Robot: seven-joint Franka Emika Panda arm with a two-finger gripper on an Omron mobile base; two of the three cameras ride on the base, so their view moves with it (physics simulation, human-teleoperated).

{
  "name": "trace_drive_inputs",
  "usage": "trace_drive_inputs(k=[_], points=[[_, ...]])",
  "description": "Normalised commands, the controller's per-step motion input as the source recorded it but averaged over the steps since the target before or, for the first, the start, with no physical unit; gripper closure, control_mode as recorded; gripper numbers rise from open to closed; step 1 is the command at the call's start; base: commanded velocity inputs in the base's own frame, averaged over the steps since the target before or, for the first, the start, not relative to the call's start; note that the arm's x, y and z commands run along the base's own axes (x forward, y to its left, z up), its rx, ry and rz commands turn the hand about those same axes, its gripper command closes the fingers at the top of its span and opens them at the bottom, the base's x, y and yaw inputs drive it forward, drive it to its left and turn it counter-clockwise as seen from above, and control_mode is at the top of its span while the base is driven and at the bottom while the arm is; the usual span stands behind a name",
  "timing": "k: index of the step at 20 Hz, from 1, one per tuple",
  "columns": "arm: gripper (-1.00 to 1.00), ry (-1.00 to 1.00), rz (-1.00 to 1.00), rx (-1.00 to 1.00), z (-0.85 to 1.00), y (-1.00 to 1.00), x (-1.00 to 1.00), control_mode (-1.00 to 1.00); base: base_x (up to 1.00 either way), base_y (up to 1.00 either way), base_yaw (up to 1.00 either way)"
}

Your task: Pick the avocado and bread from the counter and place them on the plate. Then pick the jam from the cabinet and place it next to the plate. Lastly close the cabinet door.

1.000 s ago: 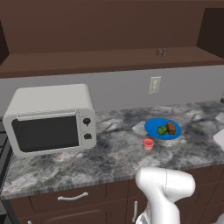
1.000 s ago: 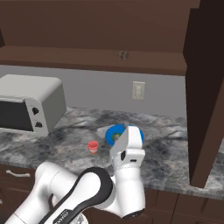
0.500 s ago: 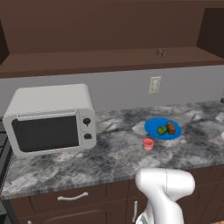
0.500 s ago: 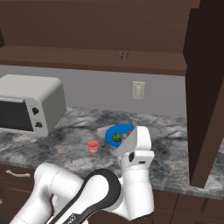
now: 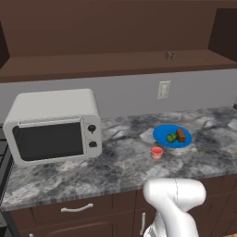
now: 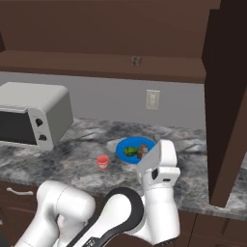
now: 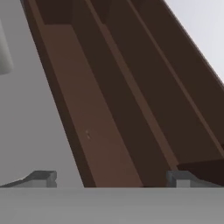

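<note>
Claw (image 7: 109, 177): fingers apart, empty, aimed up at the cabinet (image 7: 113, 105). Avocado (image 5: 171, 137) and bread (image 5: 181, 135): on plate (image 5: 162, 133). Jam (image 5: 157, 152): on tabletop (image 5: 120, 162) beside plate. Step judged: closing cabinet door (image 6: 226, 106); handle must be reached next.

A: What colour is the plate (image 5: 162, 135)?

B: Bright blue. The avocado (image 5: 171, 138) on it is green, and the bread (image 5: 181, 135) is brown with a darker crust.

A: And the small jar beside it?

B: The jam (image 5: 157, 152) has a red lid and a pinkish-white body.

A: The worktop (image 5: 115, 166)?

B: Grey-and-white marbled stone, over dark brown drawers (image 5: 78, 210) with silver handles.

A: The cupboard above?

B: The cabinet (image 5: 111, 41) is dark brown wood, and so is the cabinet door (image 6: 226, 101).

A: Anything paler?

B: The microwave (image 5: 53, 125) is light grey with a dark window and black knobs. The wall (image 5: 129, 95) is grey, its outlet plate (image 5: 163, 90) off-white. The arm (image 6: 96, 217) is white with dark joints.
</note>
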Motion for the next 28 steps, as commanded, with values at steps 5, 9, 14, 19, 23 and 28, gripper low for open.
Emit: trace_drive_inputs(k=[5,9,14,19,23,28], points=[[-1.0,0.0,0.0,0.0,0.0,-0.17,0.0,-1.0,0.0,0.0,0.0],[-1.0,0.0,0.0,0.0,0.0,-0.22,0.0,-1.0,0.0,0.0,0.0],[-1.0,0.0,0.0,0.0,0.0,-0.22,-0.03,-1.0,0.0,0.0,0.0],[-1.0,0.0,0.03,0.0,0.0,-0.19,-0.06,-1.0,0.0,0.0,0.0],[-1.0,0.0,0.04,0.0,0.0,-0.2,-0.11,-1.0,0.0,0.0,0.0],[-1.0,0.0,0.04,0.0,0.0,-0.19,-0.13,-1.0,0.0,0.0,0.0]])
